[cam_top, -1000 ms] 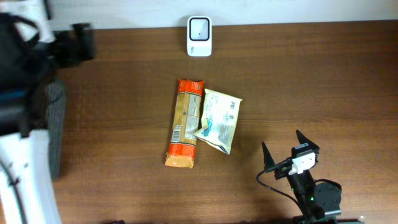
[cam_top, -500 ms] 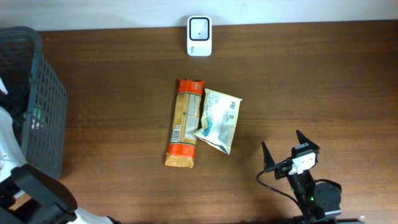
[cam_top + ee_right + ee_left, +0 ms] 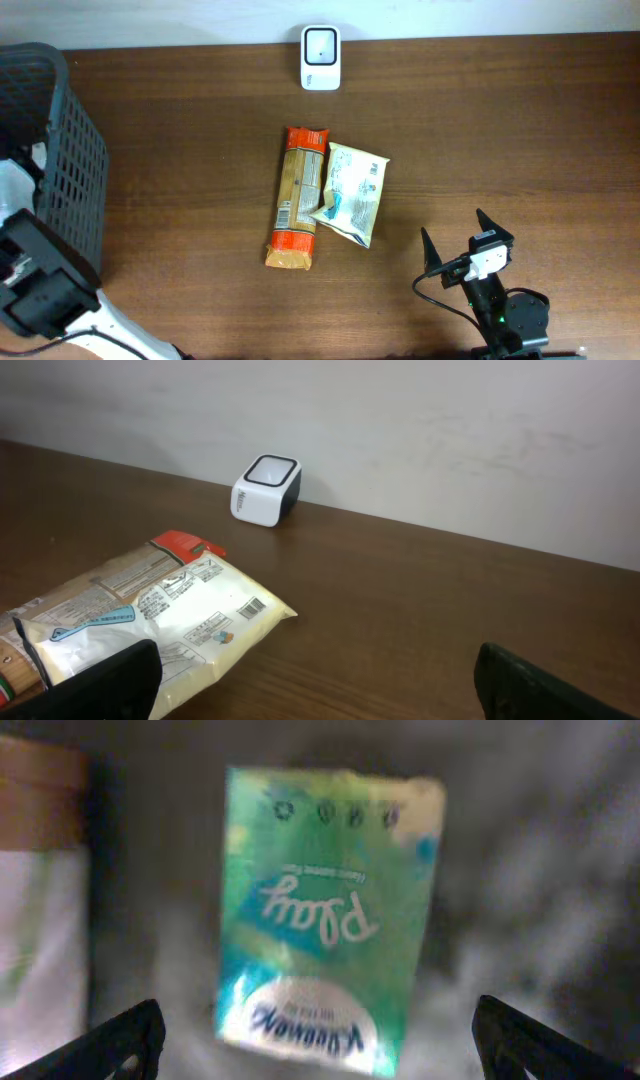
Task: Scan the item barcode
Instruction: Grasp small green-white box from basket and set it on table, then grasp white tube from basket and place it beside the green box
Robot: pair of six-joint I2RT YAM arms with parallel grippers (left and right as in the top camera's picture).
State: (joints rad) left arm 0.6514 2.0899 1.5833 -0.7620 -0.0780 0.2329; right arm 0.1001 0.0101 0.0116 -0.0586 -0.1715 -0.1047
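The step in hand looks like picking: the left gripper (image 3: 320, 1055) hangs wide open and empty directly above a green pack (image 3: 325, 910), apparently in the basket (image 3: 75, 170). Next it must drop and close on it. The right gripper (image 3: 451, 228), equally wide and empty, faces the orange pack (image 3: 296, 200), pale pack (image 3: 352, 192) and scanner (image 3: 320, 58) ahead.

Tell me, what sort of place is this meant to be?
Probably a mock shop checkout on a wooden table: a small white barcode scanner stands at the far edge, an orange packet and a pale pouch of packaged food lie mid-table, and a dark mesh basket sits at the left.
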